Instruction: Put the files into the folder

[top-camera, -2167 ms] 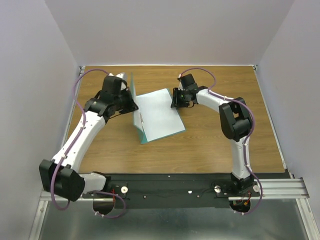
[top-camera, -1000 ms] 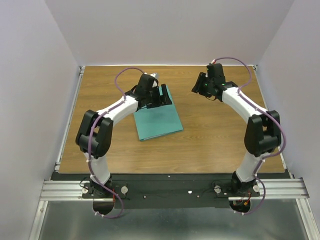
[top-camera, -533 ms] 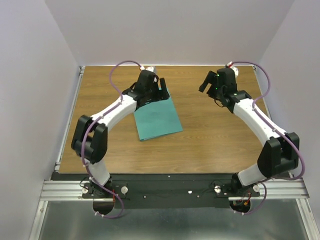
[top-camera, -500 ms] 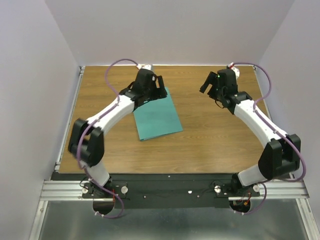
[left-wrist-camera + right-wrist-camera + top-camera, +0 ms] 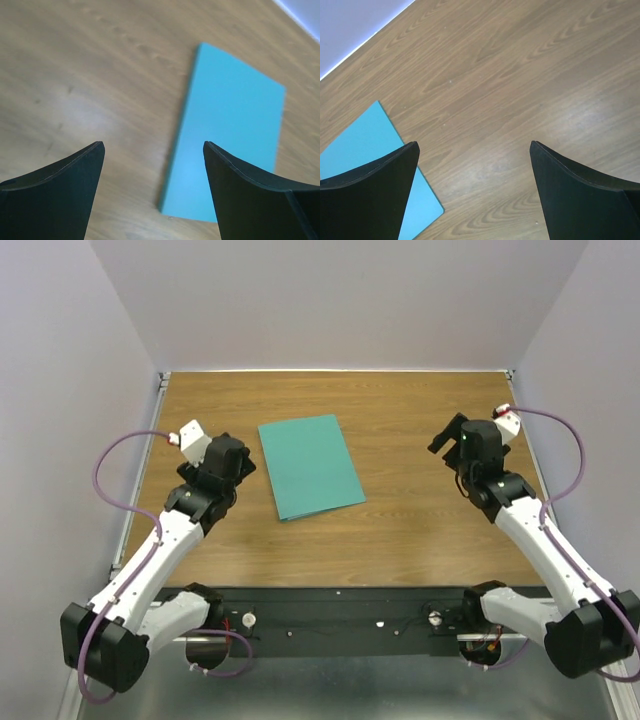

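Left pincer (image 5: 152, 147) (agape) hangs clear of folder (image 5: 231, 135) edge.

A wood-grain table (image 5: 420, 510) sits between pale walls (image 5: 60, 390).

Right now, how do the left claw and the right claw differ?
The left claw hangs close beside the folder; the right claw hangs farther off. The left claw's view shows most of the folder; the right claw's, only a corner. Both are open and empty.
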Tool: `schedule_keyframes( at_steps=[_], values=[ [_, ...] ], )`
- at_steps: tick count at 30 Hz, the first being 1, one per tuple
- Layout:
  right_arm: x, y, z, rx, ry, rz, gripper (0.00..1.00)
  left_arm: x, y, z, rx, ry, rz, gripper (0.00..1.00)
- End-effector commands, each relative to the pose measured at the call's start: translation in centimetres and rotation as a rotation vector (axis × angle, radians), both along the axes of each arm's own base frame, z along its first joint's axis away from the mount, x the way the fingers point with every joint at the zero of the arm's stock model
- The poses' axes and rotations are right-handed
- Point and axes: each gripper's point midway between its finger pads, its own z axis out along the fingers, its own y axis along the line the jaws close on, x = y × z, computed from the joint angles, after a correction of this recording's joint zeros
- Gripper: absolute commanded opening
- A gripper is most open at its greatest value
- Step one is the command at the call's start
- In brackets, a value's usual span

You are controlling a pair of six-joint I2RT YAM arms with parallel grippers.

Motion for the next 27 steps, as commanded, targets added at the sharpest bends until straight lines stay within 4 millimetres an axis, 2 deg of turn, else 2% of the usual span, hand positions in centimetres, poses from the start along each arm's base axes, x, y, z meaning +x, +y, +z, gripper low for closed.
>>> schedule_keyframes(
  at_steps=[1,5,6,10,27],
  values=[
    [-2.1,-2.3,-1.0,-0.007,-0.023,-0.113,1.0,-2.1,3.4,-1.9,-0.025,-0.039,0.157,0.89],
    [-3.6,-3.4,-1.7,-0.015,-0.038,-0.148,1.0,-2.9,3.7,-1.6,-0.06,-0.101,0.154,0.89],
    [-4.1,-3.6,-2.0,-0.009,-0.042,-0.156,1.0,-3.2,4.0,-0.9,-0.069,-0.13,0.163,0.89],
    [-4.9,-3.9,-2.0,-0.009,-0.058,-0.16,1.0,-3.7,4.2,-0.2,-0.096,-0.174,0.165,0.89],
    [-5.6,-4.9,-2.1,-0.027,-0.073,-0.202,1.0,-3.2,3.9,-0.2,-0.084,-0.16,0.152,0.89]
  ],
)
